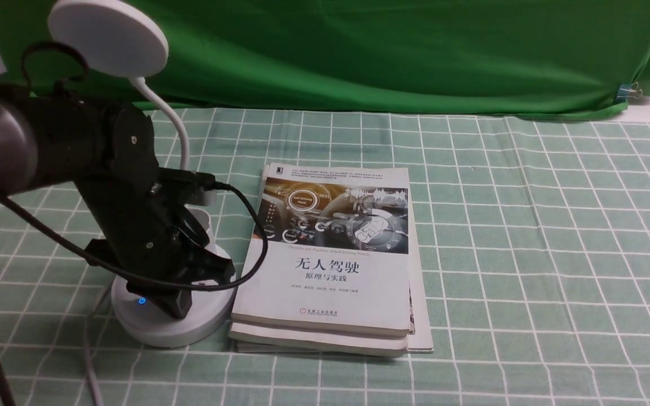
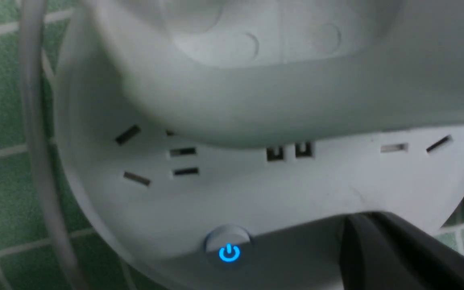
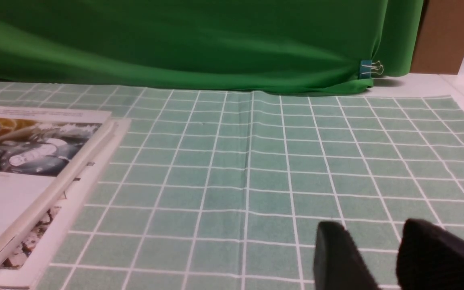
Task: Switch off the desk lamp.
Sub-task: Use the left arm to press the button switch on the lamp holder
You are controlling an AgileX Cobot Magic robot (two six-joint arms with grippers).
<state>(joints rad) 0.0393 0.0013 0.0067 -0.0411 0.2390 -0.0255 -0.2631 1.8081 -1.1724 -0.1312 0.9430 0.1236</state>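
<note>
Standing at the left of the grid-patterned tabletop (image 1: 528, 254), the white desk lamp (image 1: 172, 330) shows a disc head, a gooseneck and a blue-lit power symbol (image 2: 229, 253). The left gripper's fingers (image 1: 181, 304) are closed over its base; the right gripper's (image 3: 377, 241) are parted. Beside it, the top book (image 1: 325, 287) reads "无人驾驶 原理与实践" and "Self-Driving Mode".
</note>
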